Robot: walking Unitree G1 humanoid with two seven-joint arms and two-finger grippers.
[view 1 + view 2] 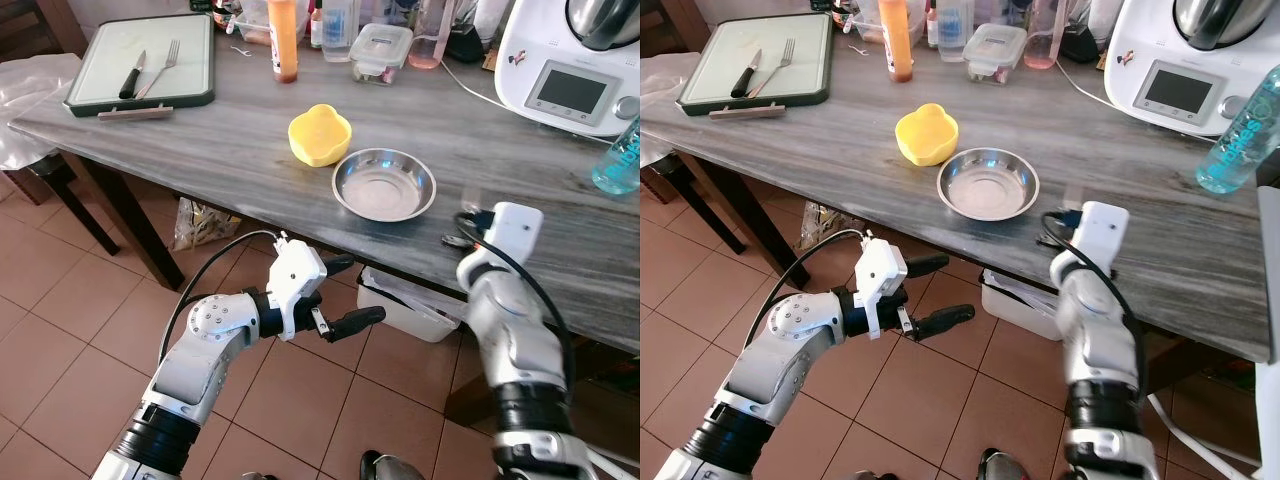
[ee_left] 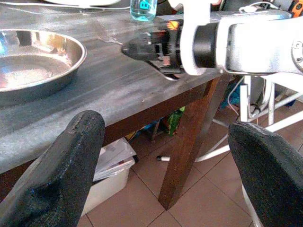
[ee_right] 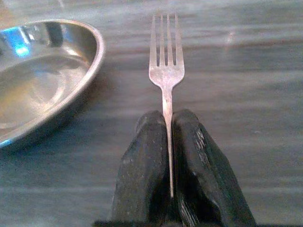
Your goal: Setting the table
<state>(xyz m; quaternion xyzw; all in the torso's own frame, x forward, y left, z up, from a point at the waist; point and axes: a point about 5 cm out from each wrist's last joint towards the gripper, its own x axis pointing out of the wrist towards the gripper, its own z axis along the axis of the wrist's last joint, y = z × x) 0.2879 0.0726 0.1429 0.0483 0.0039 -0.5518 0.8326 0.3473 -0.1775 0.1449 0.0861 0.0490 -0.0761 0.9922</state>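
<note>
arms: 2, silver | wrist housings: white | cables: black | end effector fingers: black, long

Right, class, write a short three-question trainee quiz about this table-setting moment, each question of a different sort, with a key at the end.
1. True or false: the right gripper is shut on a fork.
2. Multiple choice: what stands directly beside the steel bowl, touching its rim? A) the yellow bowl B) the blue bottle C) the cutting board
3. Fill in: the left gripper is open and is held just off the front edge of the ____.

Key:
1. True: the handle is pinched between its fingers, with the tines pointing away over the table beside the steel bowl.
2. A
3. Table
</note>
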